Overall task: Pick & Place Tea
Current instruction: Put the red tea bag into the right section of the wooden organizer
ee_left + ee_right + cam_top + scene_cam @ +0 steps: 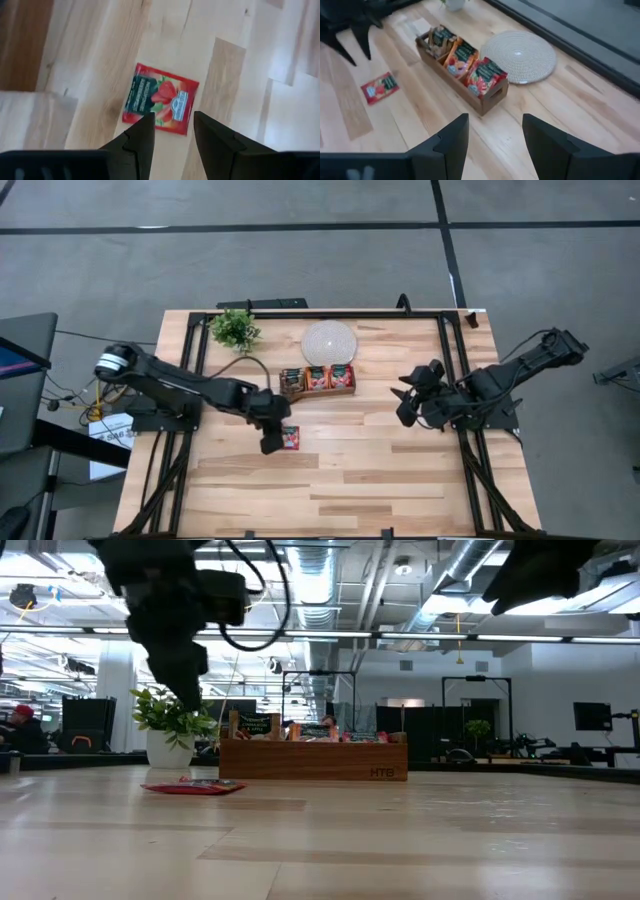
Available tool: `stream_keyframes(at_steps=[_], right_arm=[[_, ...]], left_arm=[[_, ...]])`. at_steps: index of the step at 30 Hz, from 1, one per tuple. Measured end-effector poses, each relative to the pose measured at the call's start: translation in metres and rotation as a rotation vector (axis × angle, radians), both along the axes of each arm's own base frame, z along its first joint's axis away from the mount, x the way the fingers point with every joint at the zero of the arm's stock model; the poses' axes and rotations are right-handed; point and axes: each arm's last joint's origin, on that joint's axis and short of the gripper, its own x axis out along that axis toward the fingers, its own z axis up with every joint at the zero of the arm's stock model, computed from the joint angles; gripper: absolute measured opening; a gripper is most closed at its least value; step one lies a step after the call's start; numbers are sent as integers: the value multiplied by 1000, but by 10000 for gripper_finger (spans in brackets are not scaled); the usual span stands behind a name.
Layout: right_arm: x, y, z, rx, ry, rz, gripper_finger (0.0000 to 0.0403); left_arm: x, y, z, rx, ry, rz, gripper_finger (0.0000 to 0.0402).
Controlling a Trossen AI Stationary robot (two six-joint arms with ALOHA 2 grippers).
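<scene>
The left wrist view gives most clearly the print on the loose sachet [160, 106]: red, a strawberry picture, a dark panel on one side. It lies flat on the table [235, 75]. The high view alone places it on the table as a whole: sachet [291, 438] forward of the wooden tray [318, 380], toward the table's near edge, well apart from the tray. The low view alone shows height: the left arm's dark body hangs above the sachet [195, 786], and a gap of air is seen between them.

Left gripper [172, 125]: fingers parted, nothing between them, no contact with the sachet; the tips are seen over the sachet's edge. In the high view the left gripper [274, 435] sits just beside the sachet.

Right gripper [494, 132]: fingers held partly apart, empty, raised above the table. In the high view the right gripper [407, 402] is parked at the right side, well apart from the tray.

Tray, as seen from the right wrist [490, 98]: three compartments, each filled with upright sachets [485, 76], red-orange in two, darker packets in the end compartment. A round white woven disc [518, 56] lies just behind the tray. A small potted plant [235, 330] stands at the table's back left.
</scene>
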Motion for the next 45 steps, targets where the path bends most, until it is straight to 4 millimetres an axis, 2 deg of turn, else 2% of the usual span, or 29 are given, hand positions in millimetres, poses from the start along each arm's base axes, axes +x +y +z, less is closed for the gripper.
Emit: stream_keyframes(at_steps=[5, 12, 23, 28, 36, 45], right_arm=[[-2, 4, 0, -11, 9, 36, 177], [-2, 4, 0, -10, 10, 39, 176], [-2, 4, 0, -30, 22, 55, 173], [-2, 4, 0, -29, 23, 56, 171], [-2, 5, 0, -24, 19, 57, 173], [-2, 5, 0, -23, 18, 57, 169]], left_arm=[[12, 0, -8, 67, 30, 34, 128], [13, 4, -9, 173, 12, 96, 128], [14, 0, -9, 51, 13, 97, 128], [17, -2, -15, 53, 35, 91, 128], [23, -4, -38, 96, 99, 149, 128], [19, -3, -42, 117, 150, 173, 128]])
